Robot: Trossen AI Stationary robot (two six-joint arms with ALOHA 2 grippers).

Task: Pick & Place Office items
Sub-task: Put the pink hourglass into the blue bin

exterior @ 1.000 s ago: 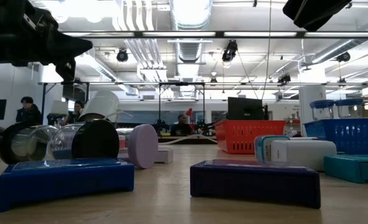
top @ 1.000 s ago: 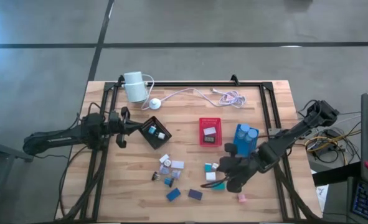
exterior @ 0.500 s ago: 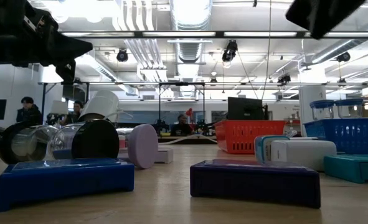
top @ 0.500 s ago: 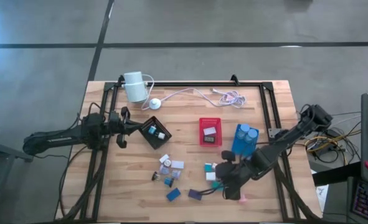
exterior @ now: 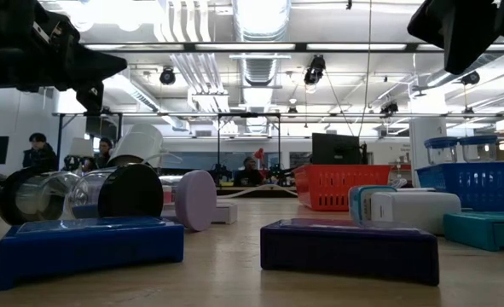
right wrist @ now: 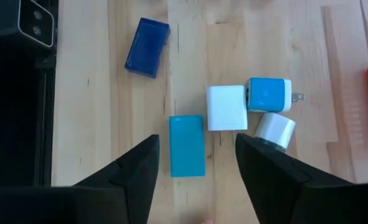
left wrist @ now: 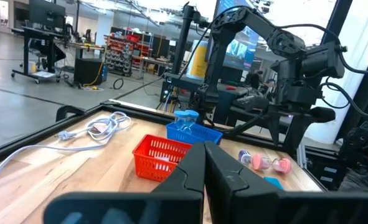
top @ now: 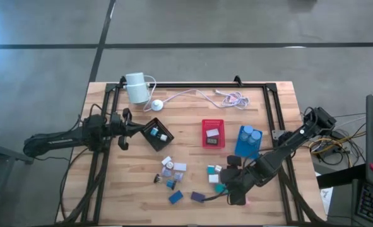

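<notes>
The office items lie scattered on the near half of the wooden table. My right gripper [top: 219, 191] is open and slants down over a teal block [right wrist: 187, 146], with one finger on each side of it and not touching it. Beside this block lie a white cube [right wrist: 226, 107], a blue plug block [right wrist: 268, 94] and a white cylinder [right wrist: 276, 129]. A dark blue-purple block [right wrist: 147, 46] lies farther toward the left. My left gripper [top: 137, 128] is shut and level at the table's left, next to the black tray [top: 156, 133].
A red tray [top: 213, 132] and a blue tray [top: 249, 140] stand at mid-table. A white cylinder with its cable [top: 136, 87] stands at the far left. More small items [top: 170, 170] cluster near the middle. A pink piece [top: 245, 200] lies by the right arm.
My right gripper has moved a little toward the table's near edge and sunk lower, tipping more steeply downward, and now stands over the teal block. No object has moved.
</notes>
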